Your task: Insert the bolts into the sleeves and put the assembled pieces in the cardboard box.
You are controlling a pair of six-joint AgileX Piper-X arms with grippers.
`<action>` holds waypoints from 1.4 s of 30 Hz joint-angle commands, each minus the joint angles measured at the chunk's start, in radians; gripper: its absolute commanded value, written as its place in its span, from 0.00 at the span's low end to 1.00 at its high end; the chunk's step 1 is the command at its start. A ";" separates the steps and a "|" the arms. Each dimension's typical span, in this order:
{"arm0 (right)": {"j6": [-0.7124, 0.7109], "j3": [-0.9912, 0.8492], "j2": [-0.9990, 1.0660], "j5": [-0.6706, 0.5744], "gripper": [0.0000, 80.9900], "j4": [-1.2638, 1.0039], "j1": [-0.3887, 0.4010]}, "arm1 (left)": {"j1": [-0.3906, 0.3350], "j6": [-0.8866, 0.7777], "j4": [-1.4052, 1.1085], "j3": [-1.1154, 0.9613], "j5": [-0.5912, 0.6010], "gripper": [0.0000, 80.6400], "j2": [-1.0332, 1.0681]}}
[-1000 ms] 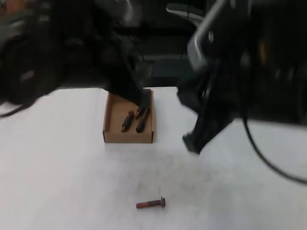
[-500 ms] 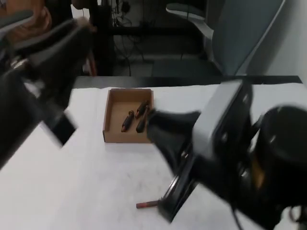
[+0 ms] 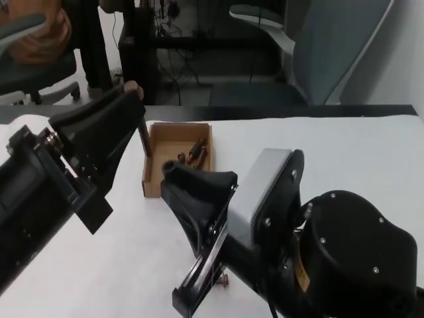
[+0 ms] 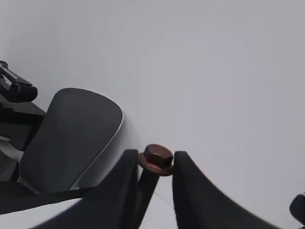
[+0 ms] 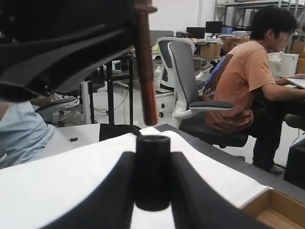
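So, got the left gripper (image 4: 156, 164) clamped tight on a rusty bolt (image 4: 158, 160), with the hex head poking out just past the fingers (image 4: 116, 191). Holding it upright, threaded end pointing down. Same bolt (image 5: 145, 71) up front in the right wrist view, hanging right over a black sleeve (image 5: 152, 174) and lined up with it. Tip just short of the sleeve's top, not touching. Got the right gripper (image 5: 152, 160) pinching that sleeve upright between both fingers. From the high view, both grippers raised above the white bench (image 3: 344, 152), near the cardboard box (image 3: 151, 185). Can make out a few dark assembled pieces (image 3: 194, 151) lying inside the box. Also spotting one more bolt (image 3: 224, 281) flat on the bench, mostly hidden under the right arm.
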 commanded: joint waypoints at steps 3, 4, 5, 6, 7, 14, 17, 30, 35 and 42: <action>0.043 -0.008 -0.002 -0.050 0.01 -0.028 0.002 | -0.016 -0.030 -0.088 -0.003 0.005 0.02 0.001; 0.040 -0.008 -0.002 -0.050 0.01 -0.028 0.002 | -0.020 -0.032 -0.086 -0.003 0.005 0.02 0.001; 0.040 -0.008 -0.002 -0.050 0.01 -0.028 0.002 | -0.023 -0.032 -0.085 -0.003 0.005 0.02 0.001; 0.040 -0.008 -0.002 -0.050 0.01 -0.028 0.002 | -0.024 -0.032 -0.085 -0.003 0.005 0.02 0.004; 0.040 -0.008 -0.002 -0.050 0.01 -0.028 0.002 | -0.024 -0.046 -0.091 -0.003 0.001 0.02 0.006; 0.040 -0.008 -0.002 -0.043 0.01 -0.024 0.002 | -0.024 -0.086 -0.088 -0.003 0.038 0.02 0.005; 0.040 -0.008 -0.002 -0.044 0.01 -0.028 0.000 | -0.024 -0.107 -0.086 -0.003 0.064 0.02 0.005; 0.014 -0.008 -0.002 -0.020 0.01 -0.084 0.000 | -0.024 -0.121 -0.070 -0.003 0.103 0.02 0.005; 0.014 -0.008 -0.002 -0.026 0.01 -0.105 0.000 | -0.024 -0.099 -0.050 0.001 0.099 0.02 0.005; 0.021 -0.019 -0.002 -0.100 0.01 -0.105 0.000 | -0.024 -0.094 0.017 0.001 0.082 0.02 0.005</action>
